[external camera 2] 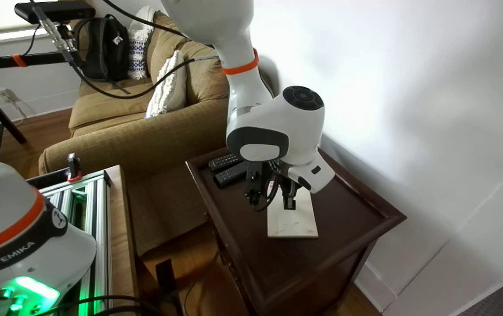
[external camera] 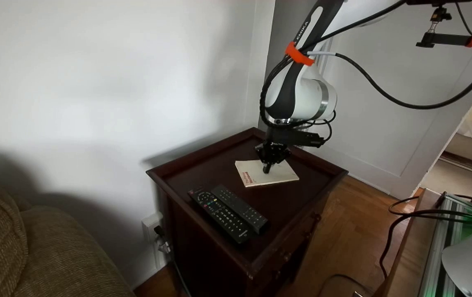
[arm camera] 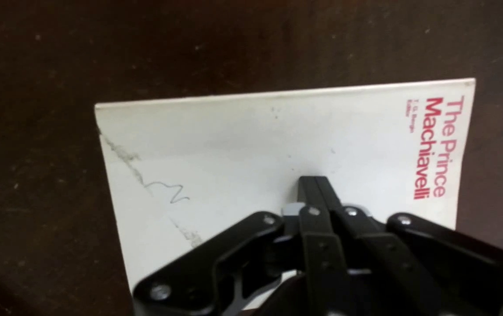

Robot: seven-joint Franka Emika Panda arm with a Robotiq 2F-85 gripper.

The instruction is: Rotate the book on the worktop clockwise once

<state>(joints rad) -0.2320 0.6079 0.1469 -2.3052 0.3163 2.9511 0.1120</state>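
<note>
The book [external camera: 279,175] is a thin cream-white paperback with red title lettering. It lies flat on the dark reddish-brown worktop [external camera: 203,171], and both also show in an exterior view, the book [external camera 2: 293,224] and the worktop [external camera 2: 348,219]. In the wrist view the book [arm camera: 233,145] has its title along the right edge, with bare worktop [arm camera: 233,44] around it. My gripper [arm camera: 314,177] points down over the middle of the cover, fingers pressed together with nothing between them. Its tips, also seen in both exterior views [external camera: 266,169] [external camera 2: 289,204], are at or just above the cover; contact is unclear.
Two black remote controls [external camera: 221,216] [external camera: 240,206] lie side by side on the worktop near the book. A raised rim [external camera: 203,154] runs round the worktop. A white wall [external camera: 95,82] and a brown sofa [external camera 2: 146,140] stand close to the table.
</note>
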